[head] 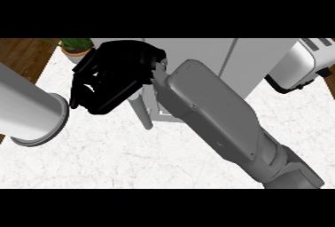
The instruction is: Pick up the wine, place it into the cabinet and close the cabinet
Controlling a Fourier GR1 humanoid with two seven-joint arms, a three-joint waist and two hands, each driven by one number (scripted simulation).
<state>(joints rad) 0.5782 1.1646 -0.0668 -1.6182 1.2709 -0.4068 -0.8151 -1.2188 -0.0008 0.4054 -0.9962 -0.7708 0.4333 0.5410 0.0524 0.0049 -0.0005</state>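
A pale grey cylinder stands at far left. A potted plant (75, 46) sits beyond the fingers. The right hand (111, 75) has fingers (88, 95) curled on the cabinet (196, 57) door's edge. No wine shows; it may be inside. The fingers could slip off the door edge, leaving it ajar. A toaster (304, 66) stands far right on the counter (131, 155).

The counter (131, 159) looks like white marble — smooth, faintly veined. Beside it the floor (23, 55) is brown wood with visible grain. The cabinet (216, 57) is plain matt grey; the toaster (304, 62) looks like glossy metal — black trim.
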